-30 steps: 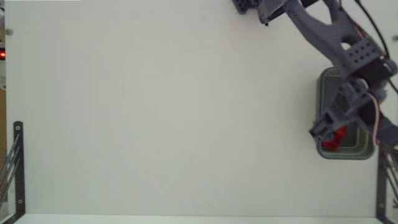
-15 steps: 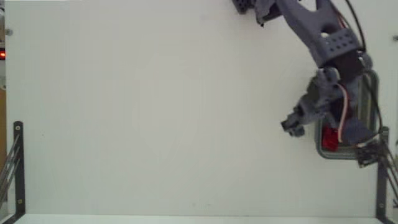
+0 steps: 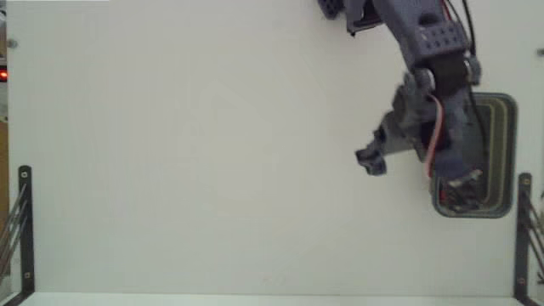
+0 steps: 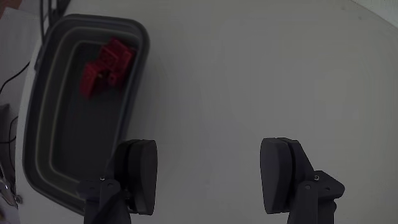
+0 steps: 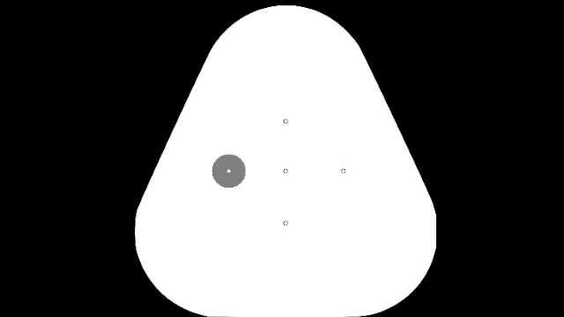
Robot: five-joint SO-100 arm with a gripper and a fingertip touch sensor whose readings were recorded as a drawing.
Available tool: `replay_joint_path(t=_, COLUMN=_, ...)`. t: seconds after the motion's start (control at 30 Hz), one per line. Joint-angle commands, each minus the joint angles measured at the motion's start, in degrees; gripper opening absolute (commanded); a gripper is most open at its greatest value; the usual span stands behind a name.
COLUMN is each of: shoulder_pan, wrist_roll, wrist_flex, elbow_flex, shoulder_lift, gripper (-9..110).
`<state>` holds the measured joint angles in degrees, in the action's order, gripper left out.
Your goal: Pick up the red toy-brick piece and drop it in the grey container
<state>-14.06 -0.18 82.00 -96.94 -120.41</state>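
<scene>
In the wrist view the gripper (image 4: 211,177) is spread wide with nothing between its two dark fingers (image 4: 140,174), hanging over bare white table (image 4: 261,74). The red toy-brick piece (image 4: 106,67) lies inside the grey container (image 4: 40,130), toward the tub's 12 o'clock end. In the fixed view the tub (image 3: 508,153) sits at the table's 3 o'clock edge, partly covered by the arm (image 3: 429,59).

arm: reaching down-frame | end effector (image 4: 211,177): fingers wide apart, empty
</scene>
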Motion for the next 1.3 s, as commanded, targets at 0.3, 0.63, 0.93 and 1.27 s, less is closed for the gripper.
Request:
replay_joint_path(t=0.3, shoulder_pan=6.8, wrist_roll=0.2, wrist_flex=-0.1, elbow_flex=-8.1, shoulder_lift=-12.1, gripper=110)
replay_joint_path(t=0.63, shoulder_pan=11.2, wrist_roll=0.2, wrist_flex=-0.1, elbow_flex=-13.9, shoulder_lift=-18.0, gripper=110)
replay_joint_path(t=0.93, shoulder_pan=13.6, wrist_roll=0.2, wrist_flex=0.0, elbow_flex=-17.0, shoulder_lift=-21.1, gripper=110)
replay_joint_path(t=1.27, shoulder_pan=14.1, wrist_roll=0.2, wrist_flex=0.0, elbow_flex=-17.6, shoulder_lift=-21.7, gripper=110)
